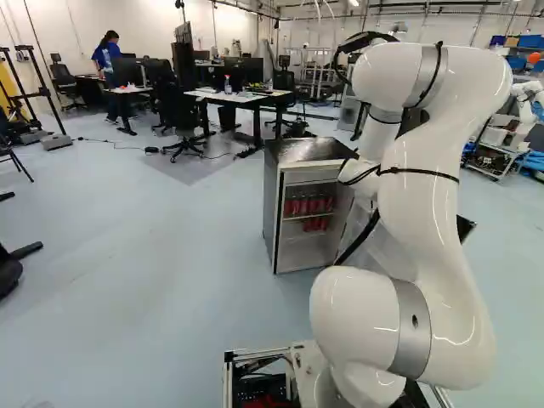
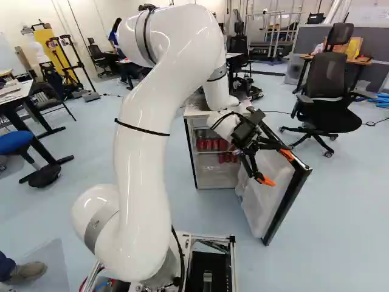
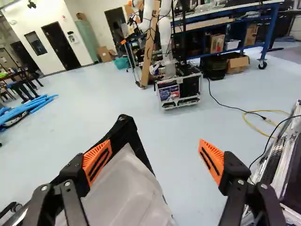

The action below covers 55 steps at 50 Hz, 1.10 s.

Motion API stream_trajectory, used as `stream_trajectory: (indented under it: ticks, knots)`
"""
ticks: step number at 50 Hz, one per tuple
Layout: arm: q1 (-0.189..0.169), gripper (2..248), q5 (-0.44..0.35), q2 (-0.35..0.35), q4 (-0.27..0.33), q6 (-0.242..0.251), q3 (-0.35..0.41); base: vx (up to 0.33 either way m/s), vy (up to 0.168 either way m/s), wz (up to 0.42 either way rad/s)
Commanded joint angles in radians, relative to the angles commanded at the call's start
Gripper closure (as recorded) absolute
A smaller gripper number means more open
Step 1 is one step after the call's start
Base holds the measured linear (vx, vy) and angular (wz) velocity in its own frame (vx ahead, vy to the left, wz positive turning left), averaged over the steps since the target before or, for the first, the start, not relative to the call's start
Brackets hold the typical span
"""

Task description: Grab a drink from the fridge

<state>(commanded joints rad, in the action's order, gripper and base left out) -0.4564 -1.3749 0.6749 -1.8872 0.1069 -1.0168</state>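
Pincer [image 3: 155, 146] released, beside the open door [image 2: 265, 198] at one o'clock; red cans [image 2: 211, 145] shelved in the fridge [image 1: 310, 150] at twelve. Sweeping low towards them, I could catch the door, closing it.

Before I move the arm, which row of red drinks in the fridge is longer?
The upper row: it spans most of its shelf, while the lower row stands only toward the open door.
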Motion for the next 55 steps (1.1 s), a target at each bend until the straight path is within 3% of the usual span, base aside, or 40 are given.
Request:
stream_trajectory:
  ticks: [11, 24, 55]
  knots:
    - [-0.013, 3, 0.000, 0.008, 0.000, 0.000, -0.018, 0.000, 0.000, 0.000]
    - [0.001, 3, 0.000, -0.007, 0.019, 0.000, 0.017, 0.000, 0.000, 0.000]
    - [0.094, 3, 0.000, -0.116, 0.318, 0.000, 0.241, 0.000, 0.000, 0.000]
